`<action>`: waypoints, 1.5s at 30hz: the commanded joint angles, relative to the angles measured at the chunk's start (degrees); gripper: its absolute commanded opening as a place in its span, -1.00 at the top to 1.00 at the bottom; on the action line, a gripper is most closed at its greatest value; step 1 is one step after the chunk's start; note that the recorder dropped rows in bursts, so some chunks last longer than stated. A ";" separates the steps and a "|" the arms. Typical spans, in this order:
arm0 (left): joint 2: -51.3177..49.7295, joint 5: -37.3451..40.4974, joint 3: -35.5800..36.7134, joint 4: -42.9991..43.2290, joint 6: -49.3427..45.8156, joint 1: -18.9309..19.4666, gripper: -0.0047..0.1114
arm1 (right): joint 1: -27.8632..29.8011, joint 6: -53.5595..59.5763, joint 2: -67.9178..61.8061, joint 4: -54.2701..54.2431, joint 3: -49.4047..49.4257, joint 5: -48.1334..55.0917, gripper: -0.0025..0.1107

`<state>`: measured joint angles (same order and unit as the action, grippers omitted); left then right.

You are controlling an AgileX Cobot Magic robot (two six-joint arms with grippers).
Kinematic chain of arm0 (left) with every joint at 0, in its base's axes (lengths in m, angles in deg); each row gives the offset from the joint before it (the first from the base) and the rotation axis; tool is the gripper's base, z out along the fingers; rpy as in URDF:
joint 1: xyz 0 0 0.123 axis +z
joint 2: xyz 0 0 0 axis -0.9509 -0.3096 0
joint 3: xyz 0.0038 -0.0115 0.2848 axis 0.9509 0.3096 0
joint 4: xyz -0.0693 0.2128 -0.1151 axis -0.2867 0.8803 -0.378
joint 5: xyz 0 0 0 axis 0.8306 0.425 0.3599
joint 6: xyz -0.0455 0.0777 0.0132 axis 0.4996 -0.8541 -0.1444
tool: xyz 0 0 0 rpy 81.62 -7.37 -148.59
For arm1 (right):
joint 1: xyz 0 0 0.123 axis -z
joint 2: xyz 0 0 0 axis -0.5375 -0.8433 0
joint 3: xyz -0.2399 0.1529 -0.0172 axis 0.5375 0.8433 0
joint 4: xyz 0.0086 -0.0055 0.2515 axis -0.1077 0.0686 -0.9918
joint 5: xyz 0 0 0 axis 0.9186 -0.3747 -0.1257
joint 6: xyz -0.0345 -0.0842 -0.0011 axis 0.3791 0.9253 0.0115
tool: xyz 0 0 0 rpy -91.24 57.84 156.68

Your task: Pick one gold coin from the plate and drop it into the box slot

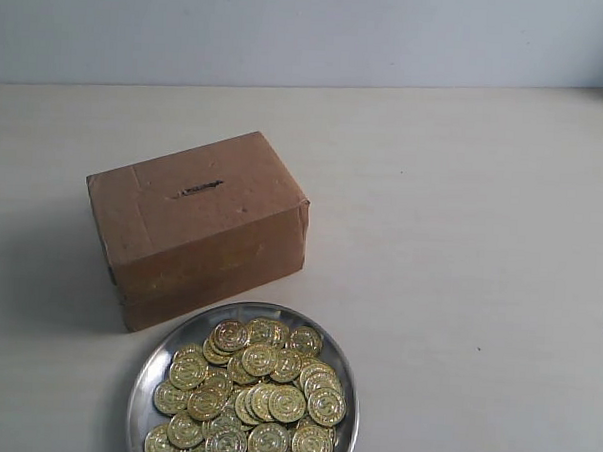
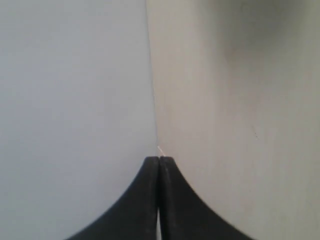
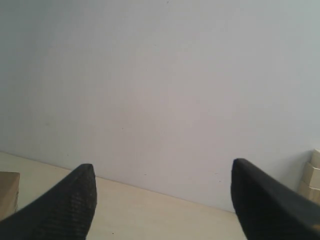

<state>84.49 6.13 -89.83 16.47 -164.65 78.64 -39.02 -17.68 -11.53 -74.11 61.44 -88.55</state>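
Observation:
A brown cardboard box (image 1: 196, 226) stands on the pale table, left of centre, with the thin dark box slot (image 1: 196, 190) in its top face. In front of it the shiny silver plate (image 1: 162, 361) holds a heap of several gold coins (image 1: 259, 389). Neither gripper shows in the exterior view. In the left wrist view my left gripper (image 2: 159, 161) has its black fingers pressed together with nothing between them, facing table and wall. In the right wrist view my right gripper (image 3: 163, 175) stands wide open and empty; a brown corner of the box (image 3: 7, 192) shows at the frame edge.
A grey wall (image 1: 310, 31) runs along the table's far edge. A stack of pale blocks (image 3: 312, 180) sits at the edge of the right wrist view. Bare table (image 1: 480, 274) stretches to the right of the box and plate.

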 commanded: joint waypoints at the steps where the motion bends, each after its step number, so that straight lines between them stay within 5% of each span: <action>1: 0.17 -1.02 6.63 1.43 0.39 0.17 0.92 | 0.21 0.20 0.28 0.39 0.35 0.14 -0.30; 13: 0.17 -2.18 9.50 5.64 0.27 0.17 0.92 | 0.21 0.20 0.28 0.39 0.56 0.37 -0.30; 22: 0.17 -23.21 11.70 5.86 0.27 0.17 0.92 | 0.21 0.20 0.28 0.39 0.56 0.37 -0.30; 37: 0.17 -23.19 11.70 5.86 0.38 0.17 0.92 | 0.21 0.20 0.28 0.39 0.56 0.37 -0.30; 45: 0.17 -20.63 11.70 3.44 21.29 0.17 0.92 | 0.21 0.06 0.28 0.39 0.56 0.35 -0.30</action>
<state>84.39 -14.84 -78.32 21.23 -151.25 78.64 -39.02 -17.68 -11.53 -74.11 61.67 -88.08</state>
